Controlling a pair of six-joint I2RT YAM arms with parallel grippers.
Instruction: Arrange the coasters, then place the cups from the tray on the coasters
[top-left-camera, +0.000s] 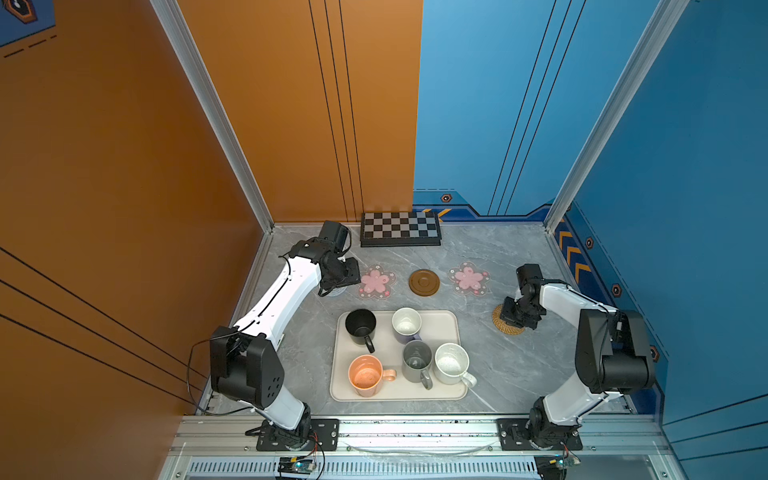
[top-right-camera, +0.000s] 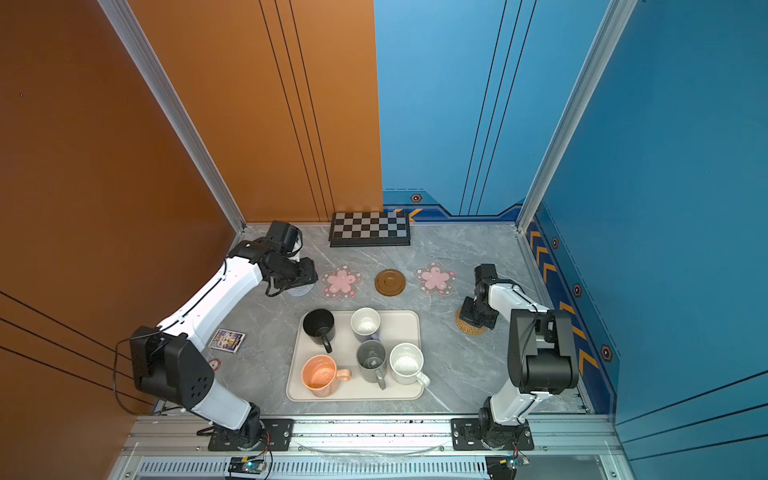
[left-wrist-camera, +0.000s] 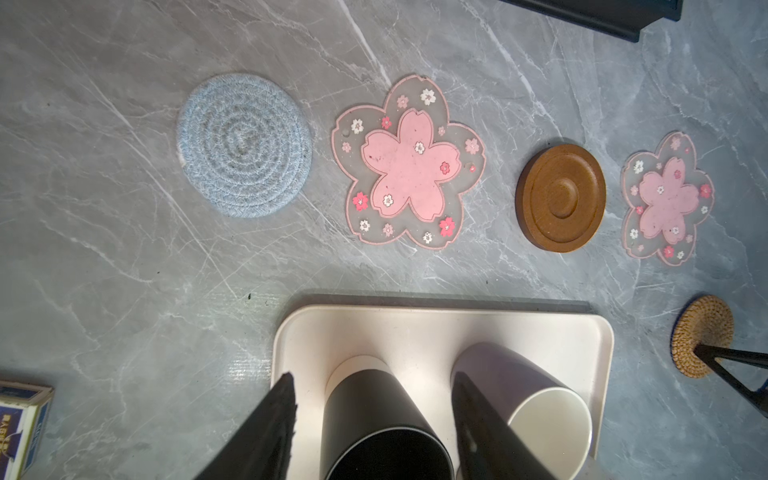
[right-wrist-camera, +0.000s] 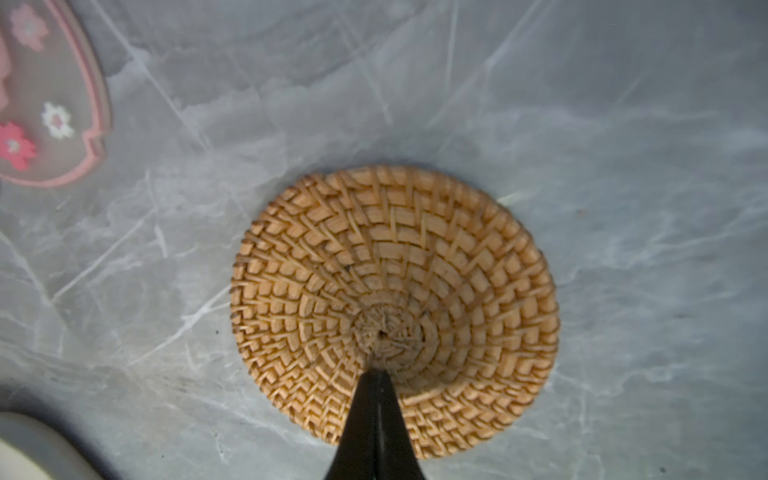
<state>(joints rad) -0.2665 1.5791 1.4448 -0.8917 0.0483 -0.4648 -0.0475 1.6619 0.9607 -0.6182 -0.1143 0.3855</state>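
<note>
- The grey marbled desk (top-left-camera: 498, 374) carries everything. By my reckoning the job is partly through its first half.
- The cream tray (top-left-camera: 399, 392) lies at the middle front of the desk.
- A checkerboard (top-left-camera: 400, 228) lies against the back wall, clear of the work.
- All five cups stand on the tray: black (top-left-camera: 360, 326), lavender (top-left-camera: 406, 324), grey (top-left-camera: 417, 360), speckled white (top-left-camera: 451, 363) and orange (top-left-camera: 365, 376). None is on a coaster yet. The grey and speckled cups crowd each other, which may hinder a grasp.
- Four coasters make a row behind the tray: blue-grey (left-wrist-camera: 244, 145), pink flower (top-left-camera: 376, 281), brown wood (top-left-camera: 424, 282) and a second pink flower (top-left-camera: 468, 278). The rattan coaster (right-wrist-camera: 395, 307) sits out of line, off the tray's far right corner.
- The right gripper (right-wrist-camera: 376, 374) is closed tight, its tip resting on the rattan coaster's middle and clasping nothing.
- The left gripper (left-wrist-camera: 372, 376) hangs about half open and empty above the blue-grey coaster.
- A small card box (top-right-camera: 226, 340) lies left of the tray, out of the way.
</note>
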